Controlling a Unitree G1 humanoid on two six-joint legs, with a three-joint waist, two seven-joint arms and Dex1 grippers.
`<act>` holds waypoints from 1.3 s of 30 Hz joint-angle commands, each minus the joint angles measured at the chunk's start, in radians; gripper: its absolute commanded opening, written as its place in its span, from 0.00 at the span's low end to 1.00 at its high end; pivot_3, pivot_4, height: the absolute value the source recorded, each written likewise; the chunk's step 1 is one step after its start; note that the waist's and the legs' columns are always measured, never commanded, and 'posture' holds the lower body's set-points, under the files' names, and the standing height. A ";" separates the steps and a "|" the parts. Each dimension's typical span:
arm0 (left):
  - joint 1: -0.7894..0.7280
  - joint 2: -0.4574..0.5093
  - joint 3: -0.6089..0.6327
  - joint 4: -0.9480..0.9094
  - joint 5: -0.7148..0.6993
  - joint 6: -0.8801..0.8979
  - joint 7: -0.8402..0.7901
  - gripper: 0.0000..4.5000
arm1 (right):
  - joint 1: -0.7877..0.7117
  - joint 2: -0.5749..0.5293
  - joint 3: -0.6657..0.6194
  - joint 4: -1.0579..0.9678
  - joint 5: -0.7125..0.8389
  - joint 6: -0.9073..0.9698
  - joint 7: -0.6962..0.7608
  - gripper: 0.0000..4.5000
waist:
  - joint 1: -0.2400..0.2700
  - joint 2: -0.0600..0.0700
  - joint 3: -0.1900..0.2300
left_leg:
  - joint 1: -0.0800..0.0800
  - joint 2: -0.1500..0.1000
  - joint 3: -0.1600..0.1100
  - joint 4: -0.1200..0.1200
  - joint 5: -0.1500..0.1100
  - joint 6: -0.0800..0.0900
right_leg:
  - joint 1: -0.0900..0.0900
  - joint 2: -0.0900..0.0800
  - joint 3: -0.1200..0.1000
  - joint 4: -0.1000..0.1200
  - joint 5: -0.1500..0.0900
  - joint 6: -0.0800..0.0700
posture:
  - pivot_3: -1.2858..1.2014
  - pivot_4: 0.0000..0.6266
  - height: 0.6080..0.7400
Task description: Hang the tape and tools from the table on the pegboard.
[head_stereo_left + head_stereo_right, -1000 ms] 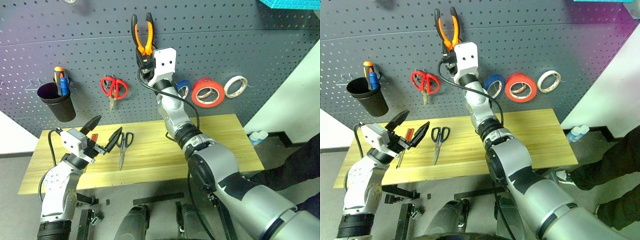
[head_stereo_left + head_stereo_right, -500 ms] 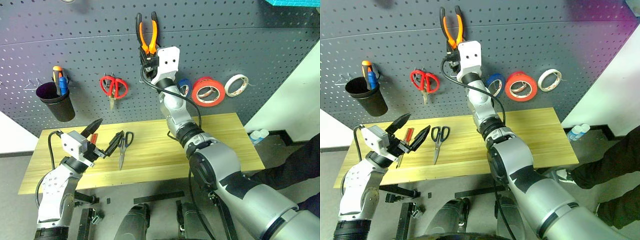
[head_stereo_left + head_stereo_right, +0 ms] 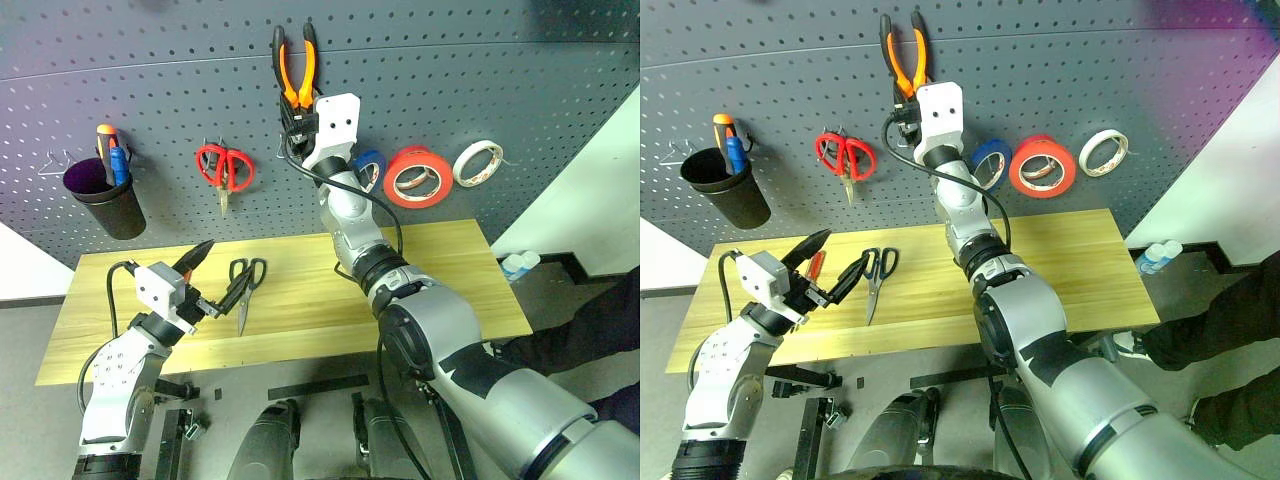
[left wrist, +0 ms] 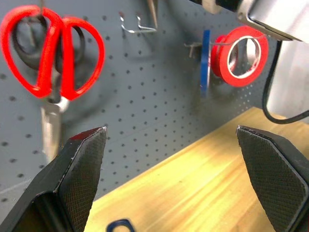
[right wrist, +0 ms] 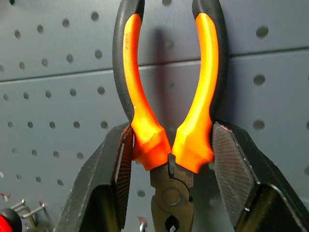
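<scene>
The pliers [image 5: 166,125] stood handles-up against the pegboard [image 3: 500,90], pinched at the base of the handles by the right end effector [image 5: 169,159]. The large orange-red tape [image 3: 417,177] hung on the pegboard. Dark-handled scissors [image 3: 244,290] lay on the tabletop [image 3: 440,280], beside the left end effector [image 3: 212,275], its fingers spread wide and empty.

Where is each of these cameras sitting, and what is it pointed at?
Head eyes: look down over both arms at the table and pegboard.
Left wrist: looks along the open left claw at red scissors and tape.
Right wrist: looks along the right claw gripping pliers.
Shared: pegboard.
</scene>
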 commanded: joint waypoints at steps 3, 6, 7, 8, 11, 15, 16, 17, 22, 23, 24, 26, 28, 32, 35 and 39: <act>0.005 0.002 0.000 -0.035 0.005 -0.002 0.007 1.00 | -0.026 0.007 -0.008 -0.033 0.006 -0.034 -0.005 0.46 | 0.000 0.000 0.005 | 0.000 0.000 0.000 -0.002 0.000 0.000 | 0.000 0.000 0.000 -0.001 0.000 0.000 | 0.58 0.42 1.00; 0.007 0.007 0.004 -0.039 0.001 0.003 0.007 1.00 | -0.032 0.010 -0.011 -0.033 0.010 -0.035 -0.007 0.46 | 0.000 0.000 0.007 | 0.000 0.000 0.000 -0.002 0.000 0.000 | 0.000 0.000 0.000 -0.001 0.000 0.000 | 0.58 0.42 1.00; 0.007 0.008 0.006 -0.039 0.001 0.004 0.006 1.00 | -0.035 0.011 -0.011 -0.033 0.010 -0.034 -0.008 0.46 | 0.000 0.000 0.008 | 0.000 0.000 0.000 -0.002 0.000 0.000 | 0.000 0.000 0.000 -0.001 0.000 0.000 | 0.58 0.42 1.00; 0.008 0.009 0.007 -0.040 0.000 0.004 0.006 1.00 | -0.036 0.013 -0.012 -0.031 0.010 -0.033 -0.009 0.46 | 0.000 0.000 0.009 | 0.000 0.000 0.000 -0.002 0.000 0.000 | 0.000 0.000 0.000 -0.001 0.000 0.000 | 0.58 0.42 1.00; 0.012 0.008 0.009 -0.046 0.002 0.007 0.008 1.00 | -0.030 0.026 -0.006 -0.025 0.004 -0.032 -0.012 0.46 | -0.001 -0.001 0.012 | 0.000 0.000 0.000 -0.002 0.000 0.000 | -0.001 0.000 0.000 -0.001 0.000 0.000 | 0.58 0.42 1.00; 0.013 0.008 0.011 -0.050 0.003 0.008 0.012 1.00 | -0.007 0.044 0.005 -0.016 -0.009 -0.027 -0.017 0.46 | 0.000 -0.001 0.014 | 0.000 0.000 0.000 -0.003 0.000 0.000 | -0.001 -0.001 0.000 -0.001 -0.001 -0.001 | 0.59 0.42 1.00; 0.013 0.009 0.012 -0.050 0.003 0.009 0.013 1.00 | 0.002 0.048 0.008 -0.014 -0.012 -0.027 -0.020 0.46 | 0.000 -0.001 0.015 | 0.000 0.000 0.000 -0.004 0.000 0.000 | -0.001 -0.001 0.000 -0.001 -0.001 -0.001 | 0.59 0.42 1.00; 0.012 0.009 0.012 -0.049 0.003 0.009 0.015 1.00 | 0.010 0.050 0.010 -0.015 -0.015 -0.028 -0.022 0.46 | 0.001 -0.001 0.015 | 0.000 0.000 0.000 -0.004 0.000 0.000 | -0.001 -0.001 0.000 -0.002 -0.001 -0.001 | 0.58 0.42 1.00; 0.001 0.010 0.009 -0.037 0.004 0.006 0.015 1.00 | 0.045 0.062 0.019 -0.031 -0.027 -0.035 -0.018 0.46 | 0.001 -0.001 0.018 | 0.000 0.000 0.000 -0.006 0.000 0.000 | -0.002 -0.001 0.000 -0.003 -0.001 -0.001 | 0.58 0.42 1.00; -0.004 0.009 0.007 -0.033 0.005 0.006 0.015 1.00 | 0.061 0.066 0.028 -0.036 -0.036 -0.036 -0.022 0.46 | 0.000 -0.001 0.018 | 0.000 0.000 0.000 -0.006 0.000 0.000 | -0.002 -0.001 0.000 -0.004 -0.001 -0.001 | 0.58 0.42 1.00; -0.010 0.007 0.005 -0.028 0.006 0.004 0.015 1.00 | 0.079 0.071 0.037 -0.040 -0.045 -0.036 -0.023 0.46 | 0.000 -0.001 0.018 | 0.000 0.000 0.000 -0.007 0.000 0.000 | -0.002 -0.001 0.000 -0.004 -0.001 -0.001 | 0.57 0.42 1.00; -0.023 0.004 0.000 -0.017 0.009 0.002 0.015 1.00 | 0.111 0.079 0.051 -0.049 -0.056 -0.035 -0.026 0.46 | 0.000 -0.001 0.018 | 0.000 0.000 0.000 -0.008 0.000 0.000 | -0.002 -0.001 0.000 -0.005 -0.001 -0.001 | 0.57 0.42 1.00; -0.032 0.001 -0.002 -0.008 0.011 -0.001 0.014 1.00 | 0.131 0.081 0.060 -0.057 -0.061 -0.035 -0.027 0.46 | 0.000 -0.001 0.018 | -0.001 0.000 0.000 -0.009 0.000 0.000 | -0.002 -0.001 0.000 -0.006 -0.001 -0.001 | 0.57 0.41 1.00; -0.051 -0.006 -0.007 0.016 0.016 -0.011 0.010 1.00 | 0.158 0.081 0.076 -0.069 -0.066 -0.035 -0.030 0.46 | -0.002 -0.001 0.018 | -0.001 0.001 0.000 -0.011 0.000 0.000 | -0.002 0.000 0.000 -0.009 -0.001 0.000 | 0.56 0.40 1.00; -0.067 -0.014 -0.011 0.032 0.023 -0.019 0.008 1.00 | 0.178 0.084 0.087 -0.077 -0.059 -0.029 -0.006 0.46 | -0.001 -0.001 0.018 | -0.002 0.001 0.000 -0.012 0.000 0.000 | -0.002 0.000 0.000 -0.010 -0.001 0.000 | 0.56 0.39 1.00; -0.085 -0.022 -0.013 0.052 0.029 -0.029 0.007 1.00 | 0.184 0.081 0.090 -0.084 -0.051 -0.010 0.009 0.68 | -0.001 -0.001 0.018 | -0.002 0.001 0.000 -0.011 0.000 0.000 | -0.002 0.000 -0.001 -0.010 0.000 0.000 | 0.56 0.38 1.00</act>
